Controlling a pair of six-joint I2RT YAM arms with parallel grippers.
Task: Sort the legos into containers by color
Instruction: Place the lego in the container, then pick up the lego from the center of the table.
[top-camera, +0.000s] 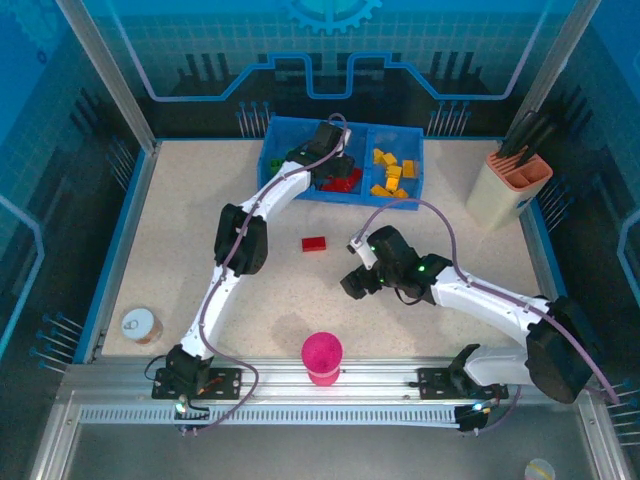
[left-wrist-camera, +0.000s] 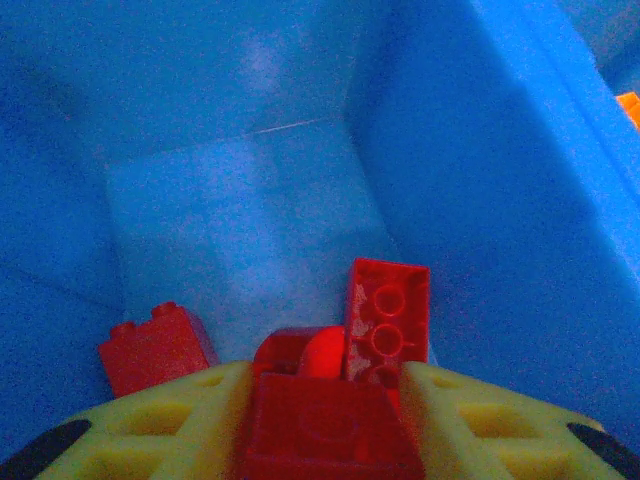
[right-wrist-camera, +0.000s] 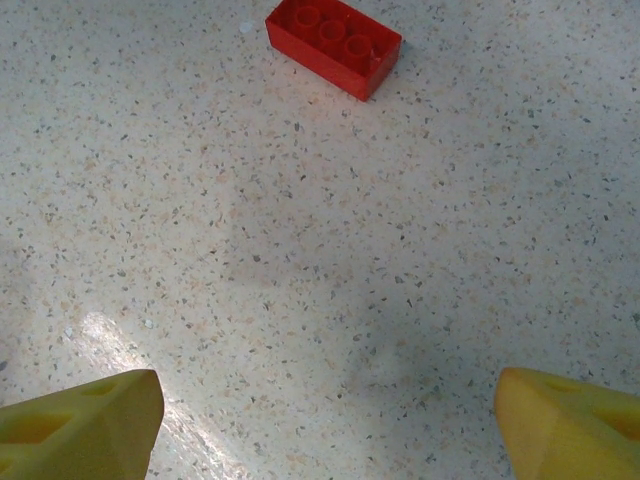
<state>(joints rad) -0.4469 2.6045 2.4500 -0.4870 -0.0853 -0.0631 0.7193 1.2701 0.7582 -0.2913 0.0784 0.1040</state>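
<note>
Right gripper (right-wrist-camera: 327, 392) empty, jaws wide, over table (right-wrist-camera: 300, 250) on near side of blue tray (top-camera: 290, 128). Loose red brick (top-camera: 314, 243) lies between it and the tray, just ahead, long axis skewed to the jaw line, so probably needs a wrist turn. Right arm nearer. Left gripper (left-wrist-camera: 325, 375) down in tray's middle compartment, red lego (left-wrist-camera: 330, 430) between its jaws; clamped or released, can't tell.
</note>
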